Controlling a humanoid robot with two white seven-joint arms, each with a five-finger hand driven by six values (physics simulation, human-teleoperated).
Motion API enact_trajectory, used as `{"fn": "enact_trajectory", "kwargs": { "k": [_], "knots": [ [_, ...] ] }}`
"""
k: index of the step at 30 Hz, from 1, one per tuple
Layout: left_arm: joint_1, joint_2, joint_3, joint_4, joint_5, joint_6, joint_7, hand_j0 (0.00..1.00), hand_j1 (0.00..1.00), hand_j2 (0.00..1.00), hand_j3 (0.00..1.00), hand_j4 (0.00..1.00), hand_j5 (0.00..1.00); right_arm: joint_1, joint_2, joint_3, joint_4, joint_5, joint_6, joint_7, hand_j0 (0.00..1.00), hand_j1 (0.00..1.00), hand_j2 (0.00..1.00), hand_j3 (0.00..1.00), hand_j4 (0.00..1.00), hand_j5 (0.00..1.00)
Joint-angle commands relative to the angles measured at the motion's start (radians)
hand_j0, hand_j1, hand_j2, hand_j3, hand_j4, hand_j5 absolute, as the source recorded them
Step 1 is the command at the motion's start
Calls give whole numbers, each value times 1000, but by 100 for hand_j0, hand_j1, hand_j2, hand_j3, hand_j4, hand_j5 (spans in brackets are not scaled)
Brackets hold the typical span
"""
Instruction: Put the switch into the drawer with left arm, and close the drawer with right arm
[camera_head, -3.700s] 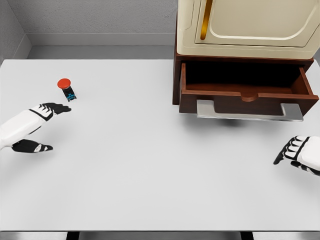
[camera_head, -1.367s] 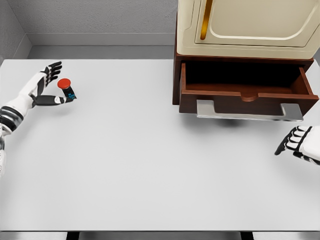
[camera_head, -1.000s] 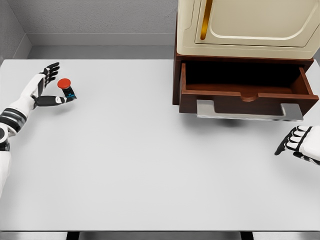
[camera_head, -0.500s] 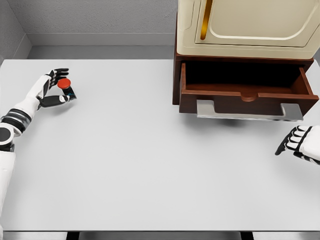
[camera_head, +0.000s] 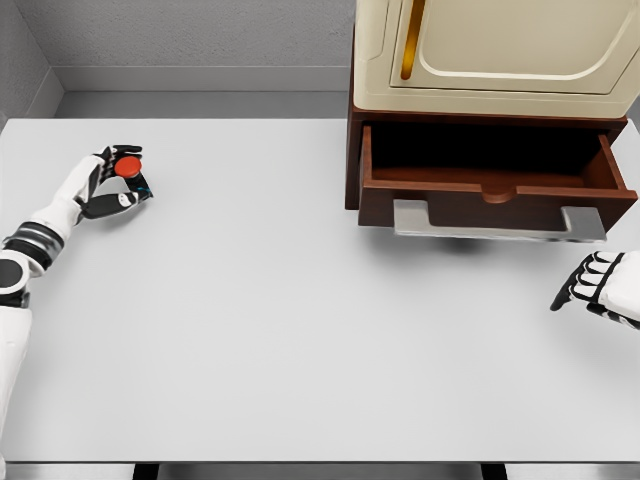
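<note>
A plain white counter (camera_head: 300, 330) fills the view, with a grey wall behind and a cabinet (camera_head: 490, 60) at the far right whose brown drawer (camera_head: 495, 185) stands pulled out above a grey handle (camera_head: 497, 222). At the far left the left hand (camera_head: 108, 185) has its fingers closed around the red-topped switch (camera_head: 127, 168), thumb below and fingers over the cap. To carry it well, the grip should be firm before lifting, then the switch raised clear of the drawer's front edge and released over the open cavity. The right hand (camera_head: 598, 288) rests at the right edge, fingers curled, holding nothing.
</note>
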Motion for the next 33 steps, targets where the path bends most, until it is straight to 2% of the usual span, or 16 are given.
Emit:
{"fn": "enact_trajectory", "kwargs": {
  "k": [1,2,8,12,16,24,29,33],
  "knots": [
    [0,-1,-1,-3,5,1,0,69,69,69,69,69,69,0,-3,0,0,-6,-1,0,59,59,59,59,59,59],
    [2,-1,-1,-3,5,-1,0,65,65,65,65,65,65,0,-3,0,0,-6,-1,0,59,59,59,59,59,59],
    [2,1,-1,8,-5,1,0,65,65,65,65,65,65,0,-3,0,0,-6,-1,0,59,59,59,59,59,59],
    [2,1,-1,5,-8,-4,0,48,48,48,48,48,48,0,-3,0,0,-6,-1,-2,59,59,59,59,59,59],
    [2,2,-1,2,-8,-17,0,43,43,43,43,43,43,0,-1,0,0,-6,-1,0,59,59,59,59,59,59],
    [-14,8,8,-6,-3,-17,-6,42,42,42,42,42,42,0,-1,0,0,-6,-1,0,59,59,59,59,59,59],
    [-8,10,1,-105,-5,-16,-9,40,40,40,40,40,40,-2,-1,0,0,-6,-1,-2,59,59,59,59,59,59],
    [-6,10,1,-142,-5,-16,-11,40,40,40,40,40,40,0,-3,0,0,-6,-1,-2,59,59,59,59,59,59]
  ]
}}
